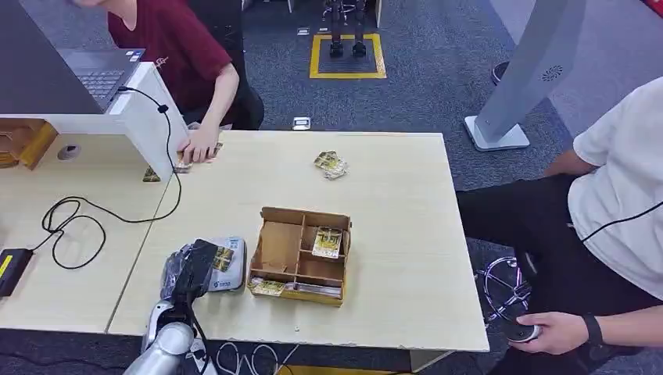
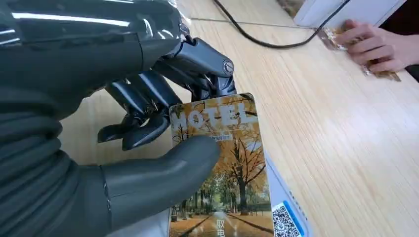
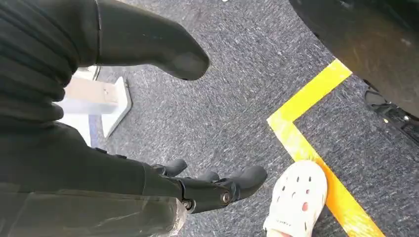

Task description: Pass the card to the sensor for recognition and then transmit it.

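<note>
My left hand [image 1: 190, 267] pinches a hotel key card [image 2: 222, 168] with an autumn-tree picture between thumb and fingers. The card [image 1: 223, 258] is held tilted above the white sensor pad [image 1: 233, 277] near the table's front edge, left of the box. In the left wrist view the sensor's white edge with a QR code [image 2: 286, 217] shows just under the card. My right hand [image 3: 163, 123] hangs beside my body over the carpet, fingers apart and holding nothing.
A brown divided cardboard box [image 1: 300, 255] with more cards stands right of the sensor. Loose cards [image 1: 331, 165] lie farther back. A person's hand [image 1: 199, 146] rests on cards at the table's far left. A black cable [image 1: 117, 211] loops there. Another person sits at the right.
</note>
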